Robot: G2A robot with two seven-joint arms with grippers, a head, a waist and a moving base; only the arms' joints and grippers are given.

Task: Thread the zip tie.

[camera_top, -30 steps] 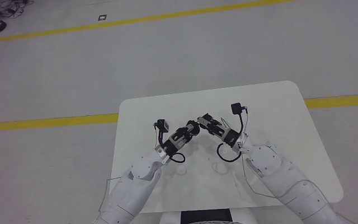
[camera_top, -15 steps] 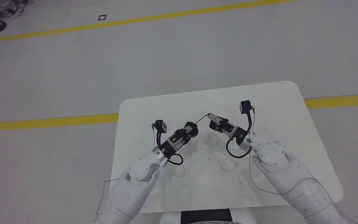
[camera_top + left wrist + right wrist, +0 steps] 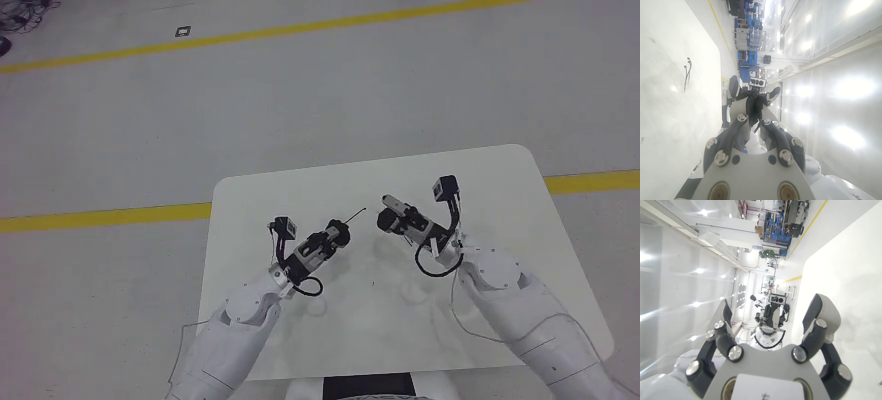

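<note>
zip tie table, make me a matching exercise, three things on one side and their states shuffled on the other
Things:
1 left gripper
2 right gripper
3 spare zip ties

States:
A lying loose on the table
B shut on a zip tie
C open, holding nothing

Pairs: 1-B, 2-C, 3-A

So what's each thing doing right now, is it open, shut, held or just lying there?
Left gripper: shut on the zip tie.
Right gripper: open, holding nothing.
Zip tie: pinched in the left gripper, thin end poking out toward the right gripper.
Spare zip ties: lying loose on the table.
</note>
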